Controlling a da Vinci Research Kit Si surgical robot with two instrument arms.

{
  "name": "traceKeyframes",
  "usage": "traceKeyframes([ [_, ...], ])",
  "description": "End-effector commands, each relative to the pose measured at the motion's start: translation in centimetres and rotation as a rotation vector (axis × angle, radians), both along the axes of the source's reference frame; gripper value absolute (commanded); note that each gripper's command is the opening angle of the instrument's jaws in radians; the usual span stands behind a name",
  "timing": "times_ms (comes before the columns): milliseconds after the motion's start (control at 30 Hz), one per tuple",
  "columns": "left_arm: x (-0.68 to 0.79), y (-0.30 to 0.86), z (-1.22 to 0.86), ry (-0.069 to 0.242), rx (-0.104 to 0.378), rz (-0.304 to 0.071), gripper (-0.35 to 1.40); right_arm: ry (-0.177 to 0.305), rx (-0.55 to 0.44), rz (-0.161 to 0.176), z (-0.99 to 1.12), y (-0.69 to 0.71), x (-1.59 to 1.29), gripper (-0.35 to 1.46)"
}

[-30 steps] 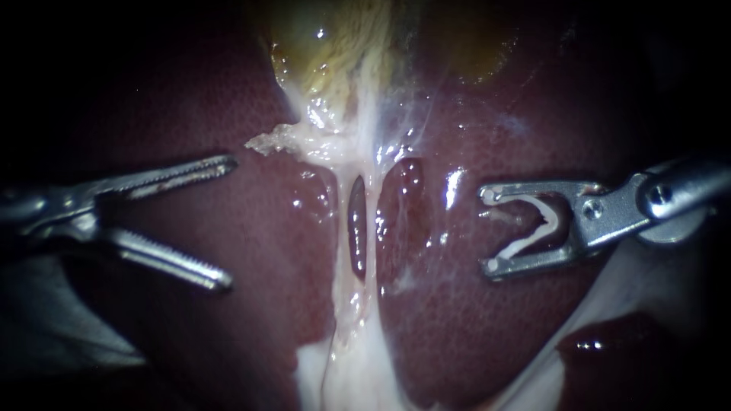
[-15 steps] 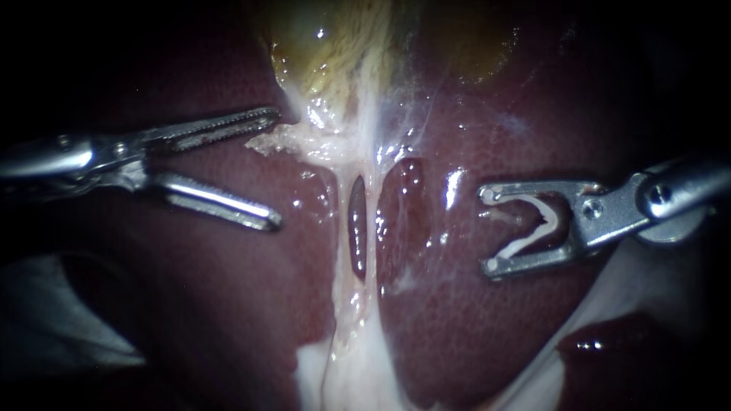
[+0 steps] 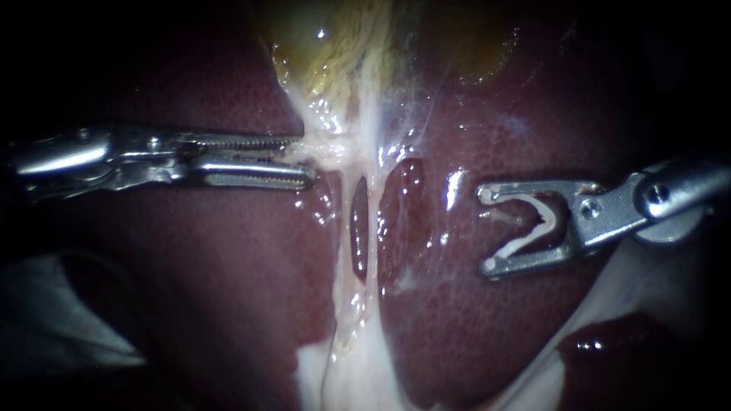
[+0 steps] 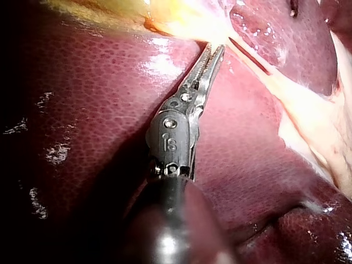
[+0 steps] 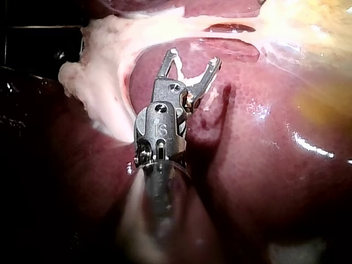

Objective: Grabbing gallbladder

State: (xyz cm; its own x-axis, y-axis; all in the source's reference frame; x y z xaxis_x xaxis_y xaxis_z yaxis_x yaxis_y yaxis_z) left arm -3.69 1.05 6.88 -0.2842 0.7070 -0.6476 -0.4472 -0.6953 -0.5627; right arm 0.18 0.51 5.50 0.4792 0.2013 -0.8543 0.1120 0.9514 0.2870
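The yellow-green gallbladder (image 3: 327, 53) lies at the top middle of the endoscope view, narrowing into a pale ragged flap of tissue (image 3: 329, 148). My left instrument (image 3: 304, 161) reaches in level from the left, its toothed jaws shut on that flap from above and below. In the left wrist view the jaws (image 4: 214, 52) lie together with their tips in the pale tissue under the gallbladder (image 4: 181, 16). My right instrument (image 3: 486, 228) hangs over the liver to the right, jaws open wide with a white lining inside, holding nothing; the right wrist view shows the same (image 5: 192, 58).
Dark red liver (image 3: 228, 289) fills the field. Two pale strands (image 3: 354, 304) run down from the flap with a dark slit (image 3: 358, 228) between them, widening to white tissue at the bottom. A darker lobe (image 3: 609, 350) sits at the lower right.
My left instrument has risen and advanced to the right, and its open jaws have closed on the pale flap below the gallbladder. The right instrument has stayed put.
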Motion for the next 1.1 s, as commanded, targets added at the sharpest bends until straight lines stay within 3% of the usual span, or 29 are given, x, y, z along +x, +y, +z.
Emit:
traceKeyframes([
  [33,0.00,0.01,0.01,-0.001,0.003,-0.002,-0.18,0.000,0.000,0.000,0.00,0.00,0.00,0.50],
  [133,0.02,0.02,-0.01,-0.002,0.009,-0.006,-0.35,0.000,0.000,0.000,0.00,0.00,0.00,0.50],
  [333,0.04,0.01,-0.17,-0.005,0.051,-0.031,-0.35,0.000,0.000,0.000,0.00,0.00,0.00,0.50],
  [500,0.04,-0.02,-0.44,-0.029,0.133,-0.016,-0.35,0.000,0.000,-0.001,0.00,0.00,-0.01,0.50],
  [567,0.05,0.00,-0.56,-0.031,0.139,-0.015,-0.35,0.000,0.000,-0.001,0.00,0.00,-0.01,0.50],
  [700,0.18,0.16,-0.81,-0.040,0.157,-0.008,-0.35,0.000,0.000,-0.001,0.00,0.00,-0.01,0.50],
  [933,0.56,0.53,-1.09,-0.028,0.160,-0.055,-0.35,0.000,0.000,-0.001,0.00,0.00,-0.01,0.50],
  [1100,0.70,0.61,-1.13,-0.027,0.162,-0.069,-0.35,0.000,0.000,-0.001,0.00,0.00,-0.01,0.50],
])
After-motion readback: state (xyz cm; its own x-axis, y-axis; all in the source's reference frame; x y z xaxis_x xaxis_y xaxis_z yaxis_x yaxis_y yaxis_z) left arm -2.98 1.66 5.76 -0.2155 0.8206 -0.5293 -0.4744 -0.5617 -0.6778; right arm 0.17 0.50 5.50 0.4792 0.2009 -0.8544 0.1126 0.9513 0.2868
